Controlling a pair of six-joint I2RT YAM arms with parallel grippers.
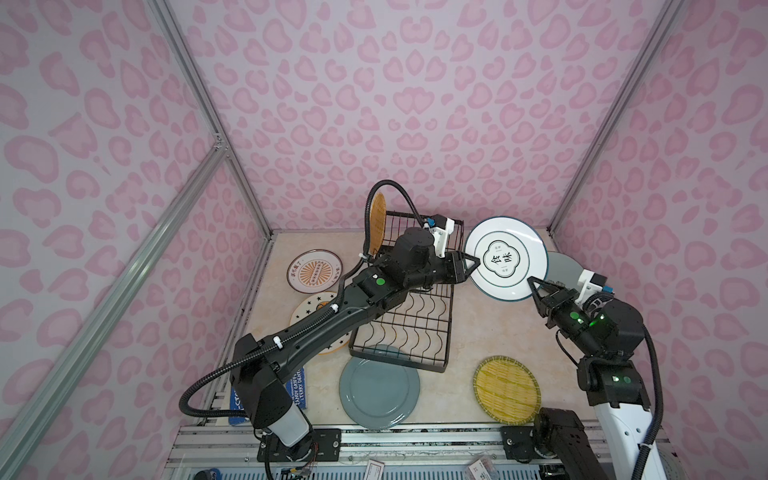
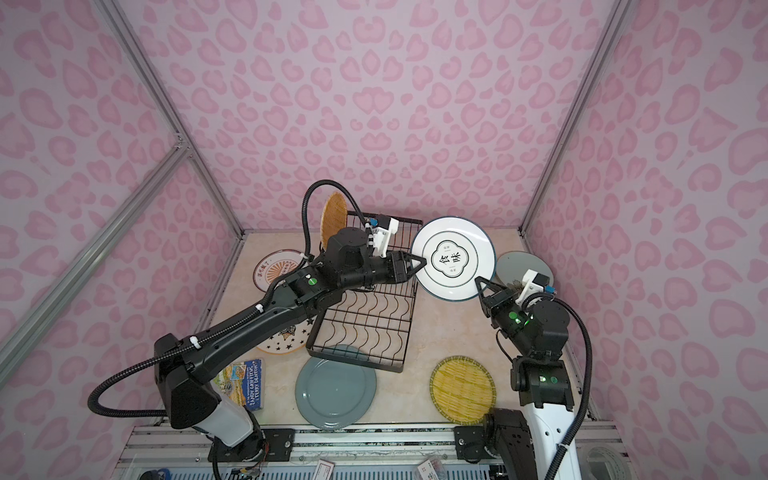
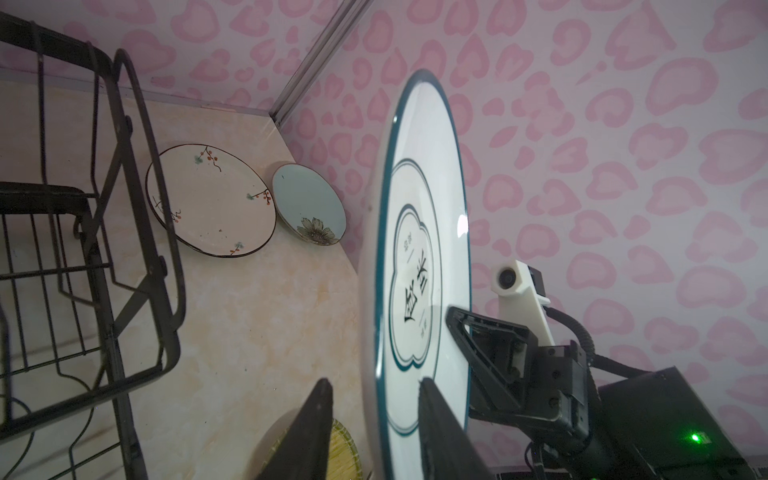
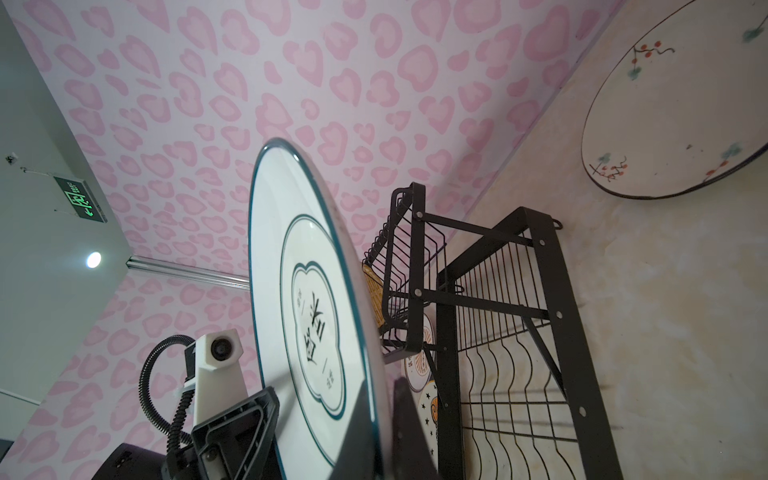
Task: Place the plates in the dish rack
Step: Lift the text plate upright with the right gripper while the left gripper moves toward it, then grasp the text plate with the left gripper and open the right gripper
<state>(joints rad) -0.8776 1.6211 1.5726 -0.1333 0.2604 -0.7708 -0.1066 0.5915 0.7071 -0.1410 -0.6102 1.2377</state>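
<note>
A white plate with a teal rim and black characters hangs on edge in the air, right of the black wire dish rack. My right gripper is shut on its lower right rim. My left gripper straddles the opposite rim; one finger lies on the plate's face, the other stands off from its back, so it is open. An orange woven plate stands upright at the rack's raised tier.
Flat on the table lie a sunburst plate, a star plate, a teal-grey plate, a yellow woven plate, a pale blue plate and a sprig plate. A blue book lies front left.
</note>
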